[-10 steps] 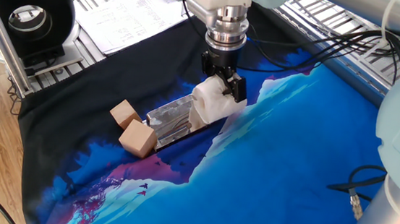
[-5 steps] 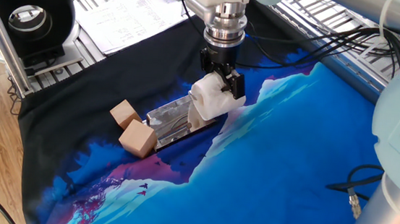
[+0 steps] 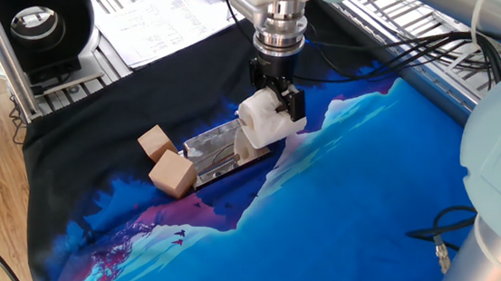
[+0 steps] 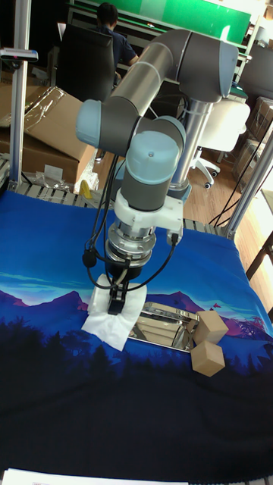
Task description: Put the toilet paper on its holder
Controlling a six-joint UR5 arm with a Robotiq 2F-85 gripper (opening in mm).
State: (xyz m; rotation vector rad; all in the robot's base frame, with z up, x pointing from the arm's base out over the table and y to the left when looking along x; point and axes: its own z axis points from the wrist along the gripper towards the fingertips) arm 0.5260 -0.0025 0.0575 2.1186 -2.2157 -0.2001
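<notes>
To the left of the gripper [image 3: 279,107] in the fixed view, two wooden cubes [image 3: 165,160] sit side by side on the cloth [image 3: 383,188], just off the far end of the holder [image 3: 213,151]. They play no part in the job. The holder itself is a shiny metal plate lying flat, stretching from the cubes toward the gripper; most of its surface is bare and reflecting. The peg cannot be made out in either view, so its exact spot under or beside the roll is unclear.

At the holder's near end, directly under the gripper, is the toilet paper [image 3: 261,128]. The fingers are closed around it, clamping the soft white roll from both sides, and the roll hangs low over the end of the plate. Whether it touches the metal cannot be told. In the tall fixed view the gripper [image 4: 116,301] is seen pressed into the toilet paper [image 4: 110,317], with a loose sheet hanging from the roll, beside the holder [image 4: 163,322].

As a judgement, the pick-up is done and the carry is nearly over. What is left is lining the hollow core up with the peg, lowering the roll onto it, and letting go.
</notes>
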